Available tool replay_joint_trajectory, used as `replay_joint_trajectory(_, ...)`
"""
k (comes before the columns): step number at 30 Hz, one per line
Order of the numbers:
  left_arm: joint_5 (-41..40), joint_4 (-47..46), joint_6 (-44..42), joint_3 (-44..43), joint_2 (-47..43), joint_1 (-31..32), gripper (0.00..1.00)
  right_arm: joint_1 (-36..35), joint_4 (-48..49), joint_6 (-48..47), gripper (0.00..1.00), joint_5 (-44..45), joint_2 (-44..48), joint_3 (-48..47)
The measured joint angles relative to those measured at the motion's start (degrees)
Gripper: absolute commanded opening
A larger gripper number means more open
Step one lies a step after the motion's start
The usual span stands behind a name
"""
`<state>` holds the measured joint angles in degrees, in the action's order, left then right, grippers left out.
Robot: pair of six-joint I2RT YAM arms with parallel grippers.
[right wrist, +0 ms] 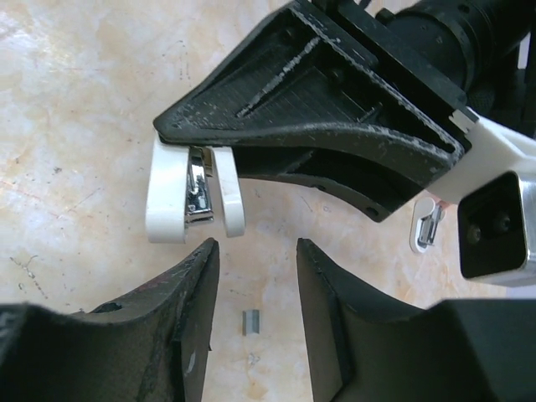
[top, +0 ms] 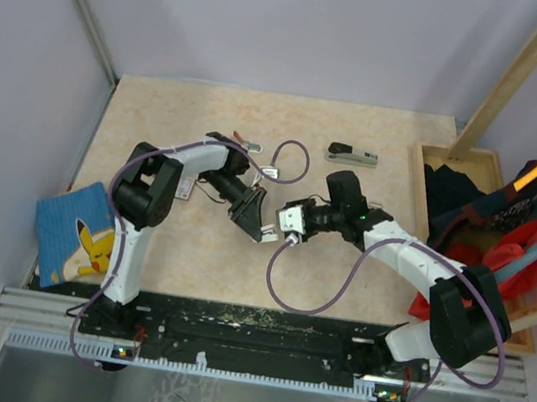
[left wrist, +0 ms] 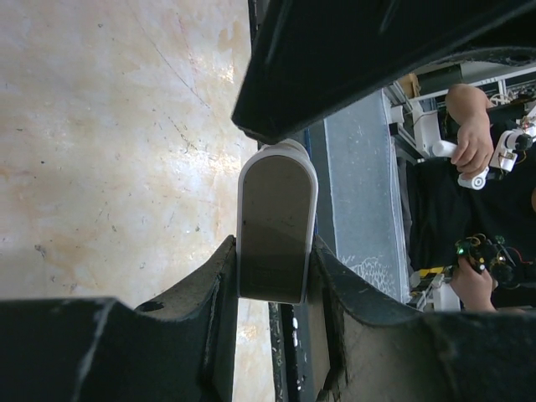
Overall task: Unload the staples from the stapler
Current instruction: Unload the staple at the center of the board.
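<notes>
White stapler (right wrist: 166,201) mostly hidden in left gripper (left wrist: 272,209), staples (right wrist: 250,322) tiny

No legible text, number or brand in any view. Blue cloth (top: 70,228) carries a yellow cartoon figure with no lettering. Pale tag (top: 185,189): any print on it is too small to read.

Soft overhead light is bathing the table (top: 199,261) evenly; pale glare is whitening its surface in the left wrist view, shadows falling faint.
</notes>
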<state>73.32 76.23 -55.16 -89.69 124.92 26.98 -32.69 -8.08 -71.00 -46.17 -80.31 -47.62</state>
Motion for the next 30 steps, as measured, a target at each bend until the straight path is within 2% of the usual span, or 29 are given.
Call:
replay_joint_trajectory(7,-0.3,-2.1,2.4,0.4,0.0,0.4,0.06,-1.0,-3.1,-2.1,0.37,-1.0,0.0,-0.1)
replay_joint_trajectory(16,-1.9,-2.8,3.1,0.6,0.0,0.7,0.06,-2.4,-3.8,-2.5,0.26,0.0,-1.0,-0.1)
replay_joint_trajectory(30,-2.9,-4.1,4.0,1.1,0.0,1.5,0.06,-3.6,-2.7,-1.8,0.24,4.1,-1.9,-0.1)
